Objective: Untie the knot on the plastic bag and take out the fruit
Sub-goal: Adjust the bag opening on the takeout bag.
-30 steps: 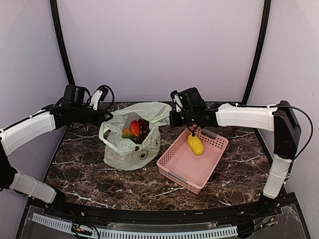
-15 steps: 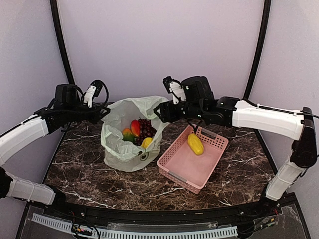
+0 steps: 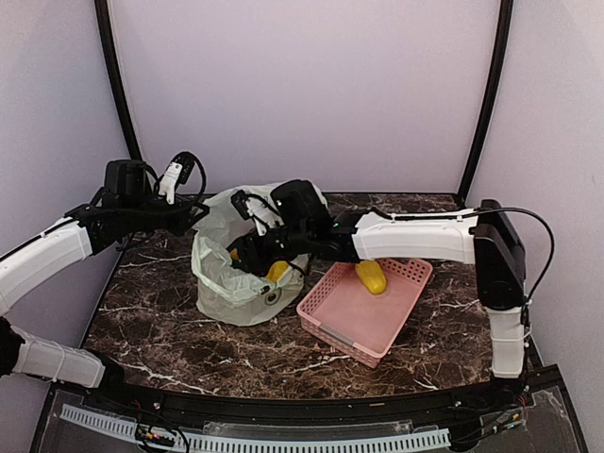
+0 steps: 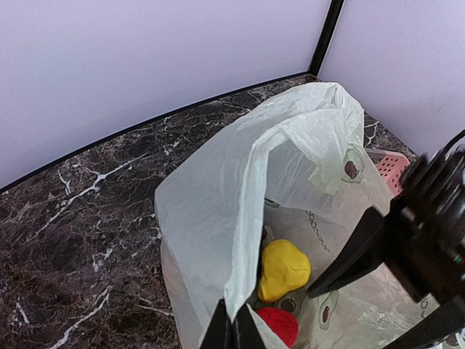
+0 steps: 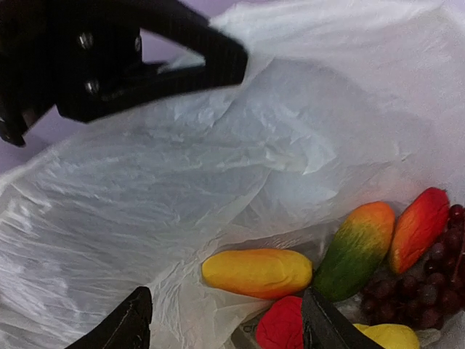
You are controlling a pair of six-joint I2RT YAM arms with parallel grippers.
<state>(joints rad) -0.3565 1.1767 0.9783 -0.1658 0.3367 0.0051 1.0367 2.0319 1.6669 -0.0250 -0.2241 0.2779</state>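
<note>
While my left gripper (image 4: 232, 329) pinches the left rim of the plastic bag (image 4: 218, 182), its jaws closed on the thin film, the bag's mouth stands open on the marble table (image 4: 80, 240). My right gripper (image 5: 225, 298) is inside that mouth, fingers spread wide and holding nothing, just above the fruit (image 5: 256, 273). Below it lie a yellow-orange piece, a red-green mango (image 5: 354, 251) with a red-orange piece beside it, dark grapes (image 5: 429, 291) at the right edge, a red piece (image 5: 280, 325) and a yellow one lower down. Crinkled bag walls rise around the fingers, and the black left gripper holding the rim crosses the top of the right wrist view. Just right of the bag sits a pink basket (image 3: 351, 326) with one yellow fruit (image 3: 371, 276) in it. My right forearm (image 3: 415, 236) passes above the basket's far side.
</note>
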